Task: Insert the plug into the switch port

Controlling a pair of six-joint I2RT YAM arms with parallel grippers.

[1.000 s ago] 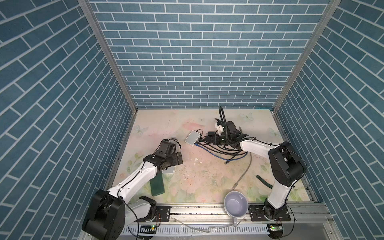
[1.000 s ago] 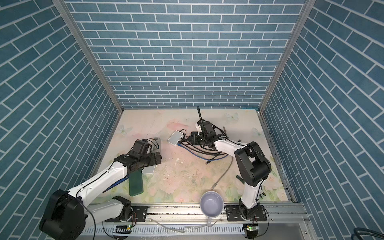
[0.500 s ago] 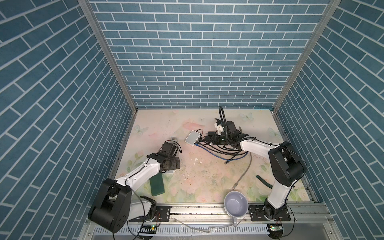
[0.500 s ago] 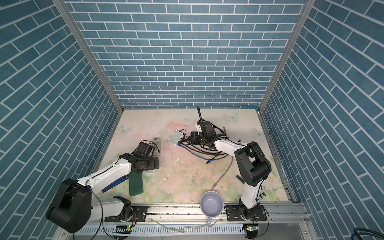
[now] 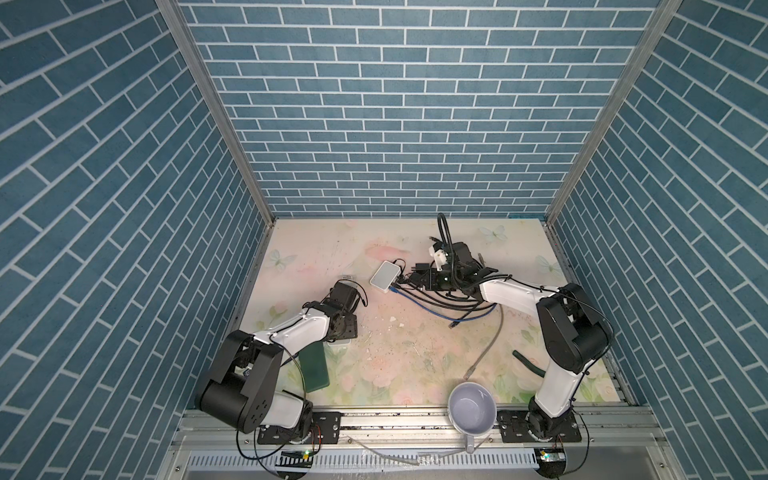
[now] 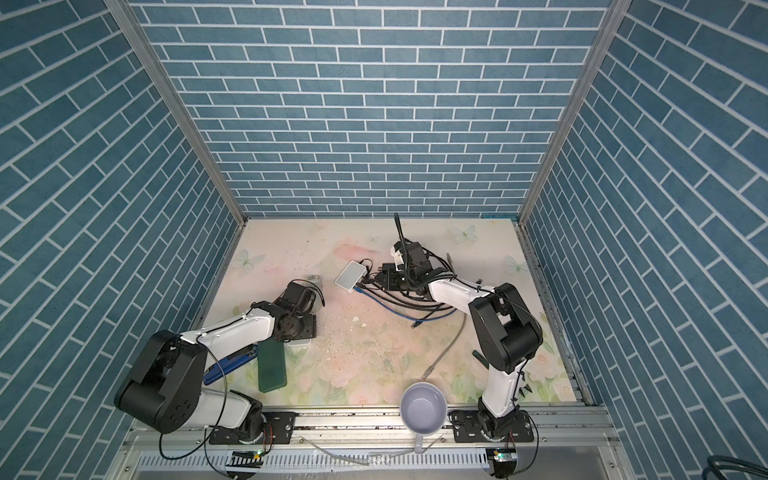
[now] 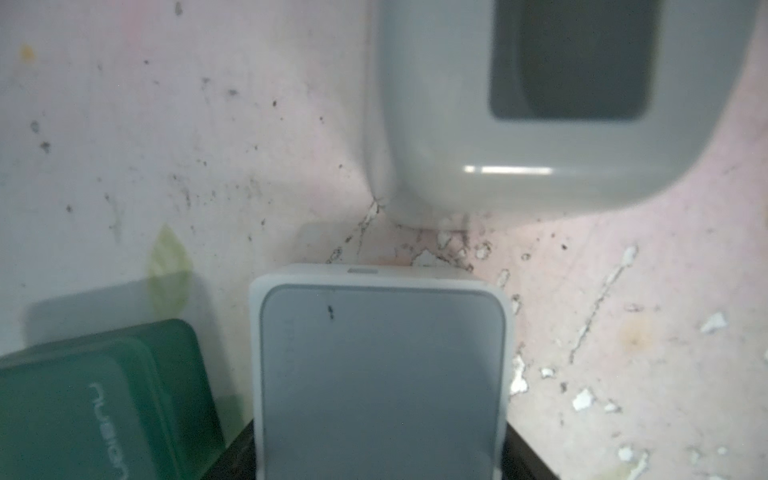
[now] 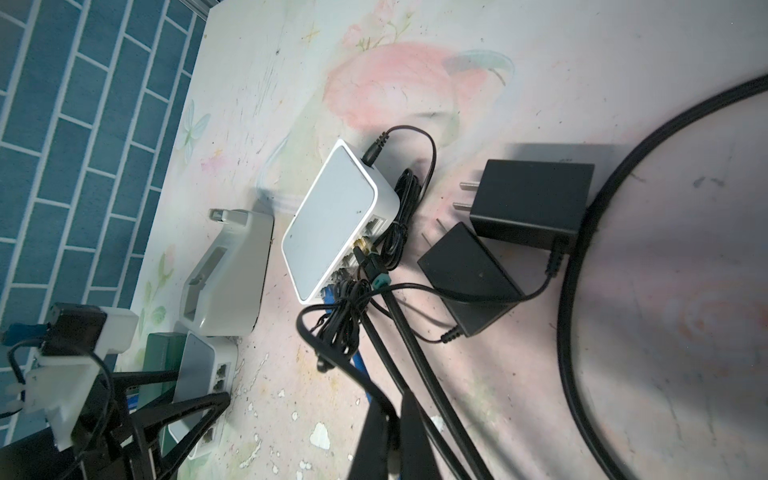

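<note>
So the right hand (image 8: 399, 405) is clamped tight on the black cable (image 8: 395, 316) just behind the plug (image 8: 362, 253). Its arm is stretched low toward mid-frame in both top views, holding still to the right of the white switch (image 5: 385, 276). Seated yet? Can't tell. The left hand (image 8: 201, 386), lower left, straddles a second switch (image 7: 380, 374), jaws wide, probably steadying it. Whether it's actually gripping, can't tell.

Pale lettering, seemingly "nubian", runs along the green case (image 7: 104, 399), just beside the white switch (image 7: 382, 374)
</note>
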